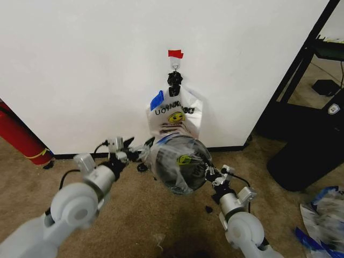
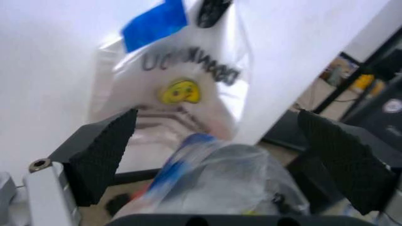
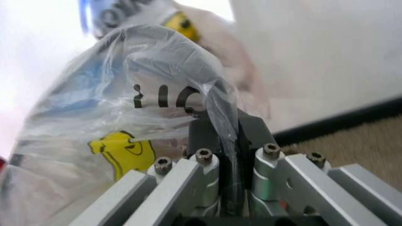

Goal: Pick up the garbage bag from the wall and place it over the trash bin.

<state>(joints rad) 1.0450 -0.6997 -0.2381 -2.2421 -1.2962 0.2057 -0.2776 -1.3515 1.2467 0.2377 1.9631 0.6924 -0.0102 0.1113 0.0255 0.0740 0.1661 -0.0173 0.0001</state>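
My right gripper (image 3: 227, 155) is pinched tight on a fold of the thin, crinkly clear plastic garbage bag (image 1: 177, 161), which billows between my arms, low before the white wall (image 1: 80, 64). My left gripper (image 2: 220, 155) gapes wide at the bag's opposite, blue-edged side, holding nothing.

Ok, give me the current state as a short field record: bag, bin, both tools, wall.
garbage bag: clear film draped over the bin, bearing its own smiley print
trash bin: black, below the hook, mostly covered by the film
left tool: at the bag's left edge, fingers wide open
right tool: at the bag's right edge, shut on a fold of film
wall: white; smiley shopping bag hangs from the red-taped hook
floor: carpet, red cylinder far left
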